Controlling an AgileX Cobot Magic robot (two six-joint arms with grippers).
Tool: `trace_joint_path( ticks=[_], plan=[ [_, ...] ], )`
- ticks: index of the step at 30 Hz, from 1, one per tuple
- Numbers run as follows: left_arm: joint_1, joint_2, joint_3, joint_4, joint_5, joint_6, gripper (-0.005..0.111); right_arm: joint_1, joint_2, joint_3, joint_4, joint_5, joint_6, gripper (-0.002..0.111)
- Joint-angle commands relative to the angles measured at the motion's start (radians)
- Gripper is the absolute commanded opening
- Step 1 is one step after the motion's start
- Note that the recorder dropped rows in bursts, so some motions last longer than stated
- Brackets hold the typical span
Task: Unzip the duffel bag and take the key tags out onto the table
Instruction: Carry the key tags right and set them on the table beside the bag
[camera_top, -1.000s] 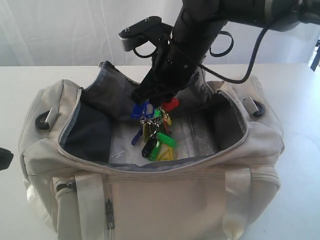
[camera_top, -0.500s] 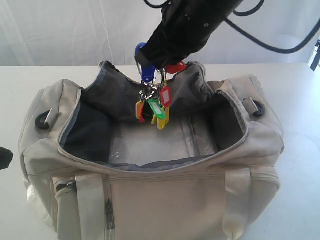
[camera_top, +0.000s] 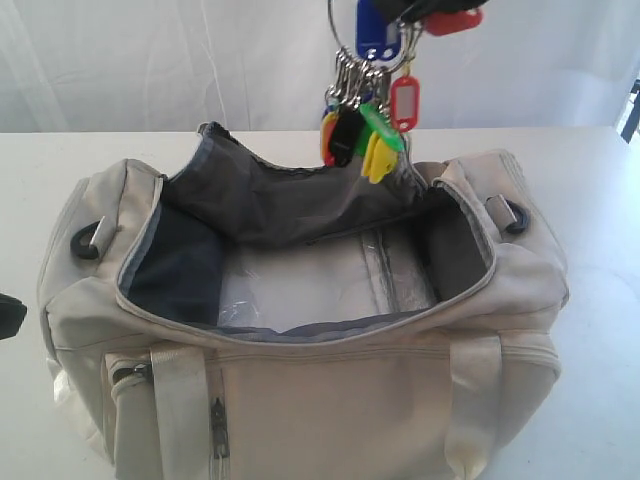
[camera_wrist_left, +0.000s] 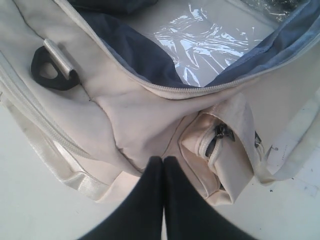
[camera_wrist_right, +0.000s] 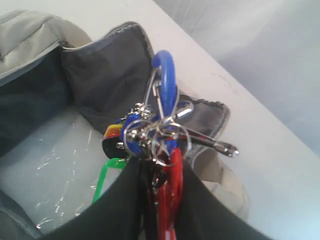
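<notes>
**Step in hand.** We judge the unzipping done. The bag (camera_top: 300, 400) sits mid-counter with its mouth wide open, and only a clear film (camera_top: 290, 290) shows on its floor. We put the work at the carry-out stage. The tags (camera_top: 365, 130) hang in the air at 12 o'clock in the exterior view, above the bag's rear rim and touching nothing below.

**Jaws.** The right jaws are pinching the tags at the top of the bunch. The right wrist view shows a red tag (camera_wrist_right: 170, 175) clamped between them, with the rings and the other tags dangling free. The left jaws are pressed together on nothing, low beside the bag's end near a side pocket (camera_wrist_left: 220, 150).

**Next move.** The tags are not yet over bare counter (camera_top: 600, 250).
- In our judgement the right arm must carry them sideways, clear of the rim.
- Open surface lies at 3 o'clock of the bag.
- The arm should then lower until the bunch rests on the counter before the jaws spread.
- The bunch hangs loose and may swing or catch the rim, so a level, unhurried carry is advised.
</notes>
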Motion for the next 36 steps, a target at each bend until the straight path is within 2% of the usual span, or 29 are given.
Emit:
trace_joint_path(
  ticks=[1, 5, 8, 16, 20, 27, 36],
  plan=[
    [0.003, -0.007, 0.003, -0.017, 0.005, 0.005, 0.0, -0.005, -0.095, 0.001, -0.146, 0.059, 0.071, 0.0],
    [0.003, -0.007, 0.003, -0.017, 0.005, 0.005, 0.0, -0.01, -0.144, 0.001, -0.227, 0.146, 0.114, 0.0],
    [0.003, -0.007, 0.003, -0.017, 0.005, 0.005, 0.0, -0.054, -0.176, 0.001, -0.236, 0.182, 0.114, 0.0],
    [0.003, -0.007, 0.003, -0.017, 0.005, 0.005, 0.0, -0.284, -0.215, 0.105, -0.22, 0.177, 0.081, 0.0],
    [0.003, -0.007, 0.003, -0.017, 0.005, 0.005, 0.0, -0.405, -0.215, 0.184, -0.166, 0.082, 0.071, 0.0],
    [0.003, -0.007, 0.003, -0.017, 0.005, 0.005, 0.0, -0.621, -0.173, 0.327, 0.093, -0.03, -0.037, 0.0],
    [0.003, -0.007, 0.003, -0.017, 0.005, 0.005, 0.0, -0.8, -0.061, 0.459, 0.318, -0.056, -0.149, 0.0]
  ],
)
